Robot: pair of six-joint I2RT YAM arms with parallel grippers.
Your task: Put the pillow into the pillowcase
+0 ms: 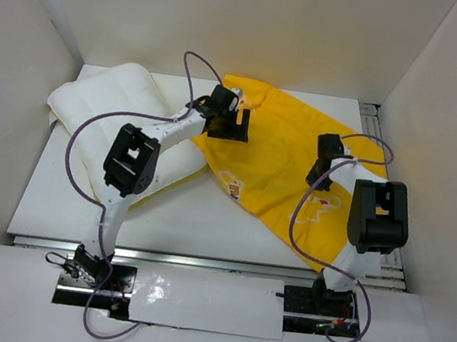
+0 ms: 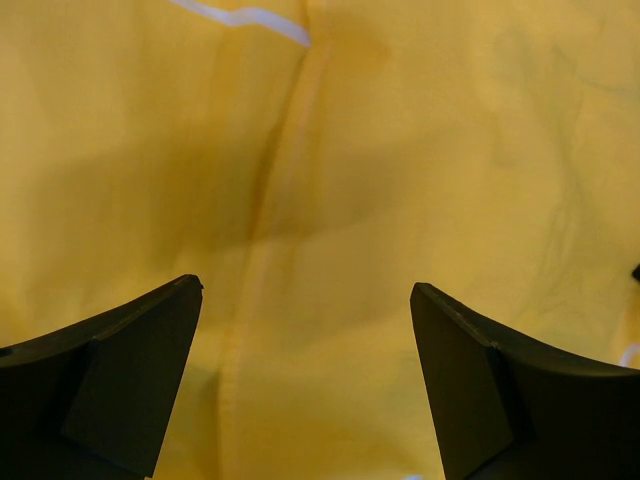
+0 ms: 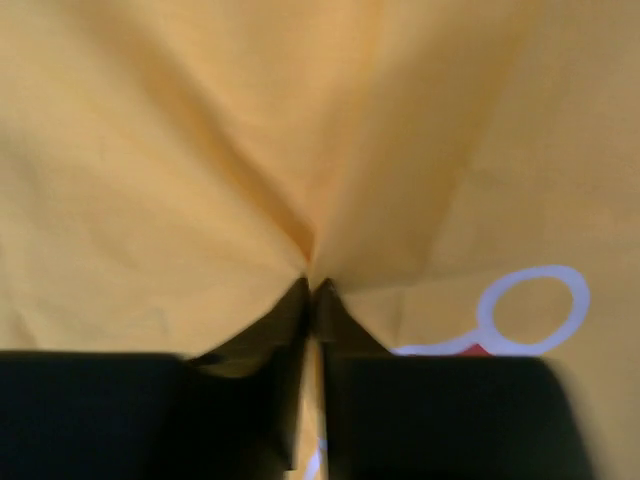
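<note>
The yellow pillowcase point(image 1: 284, 166) lies spread across the middle and right of the table. The white pillow point(image 1: 113, 116) lies at the back left, its near corner overlapping the case's left edge. My left gripper point(image 1: 231, 125) is open, hovering over the case's left part; the left wrist view shows yellow fabric with a seam point(image 2: 270, 230) between its spread fingers point(image 2: 140, 370). My right gripper point(image 1: 324, 172) is shut on a pinch of the pillowcase point(image 3: 312, 275), with folds radiating from its tips.
White walls enclose the table on the left, back and right. A metal rail point(image 1: 199, 262) runs along the near edge. Purple cables loop over both arms. A white-ringed print mark point(image 3: 535, 305) shows on the fabric by the right fingers.
</note>
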